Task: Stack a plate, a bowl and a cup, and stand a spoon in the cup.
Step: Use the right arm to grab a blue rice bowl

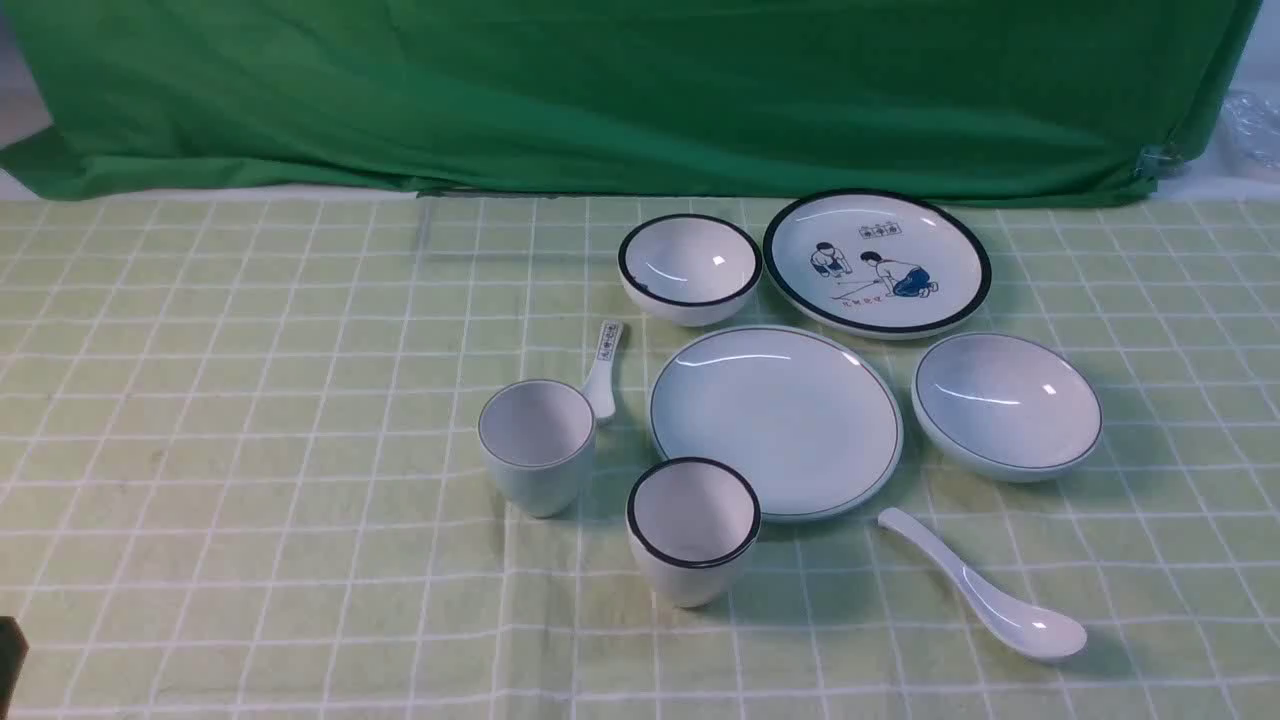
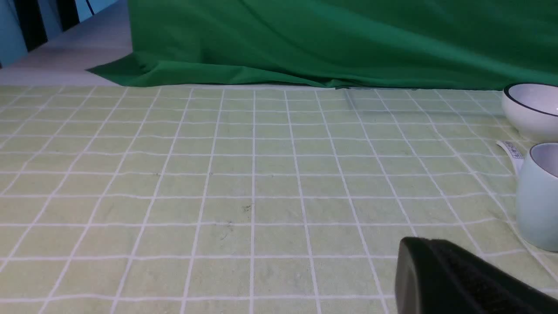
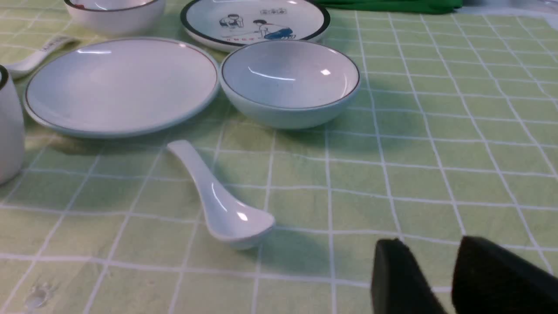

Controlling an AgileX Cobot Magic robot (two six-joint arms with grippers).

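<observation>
Cup (image 2: 538,196) cropped at left-wrist frame edge

Right pincer (image 3: 431,246) low, fingers slightly apart, empty. Left pincer (image 2: 453,279): single finger visible, state unclear.

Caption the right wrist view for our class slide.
Right gripper poised near the spoon, with the plate and bowl beyond.

Front view: raised, between the arms, facing forward and down across the pale green white-checked bench (image 1: 250,450) to a green cloth backdrop (image 1: 640,90); crockery sits right of frame centre.
Left wrist view: low, close to the bench, facing the backdrop; shares the deep black-rimmed white bowl (image 1: 690,268) with the front view.
Right wrist view: low, close; shares the glossy white ceramic spoon (image 1: 985,590).
</observation>
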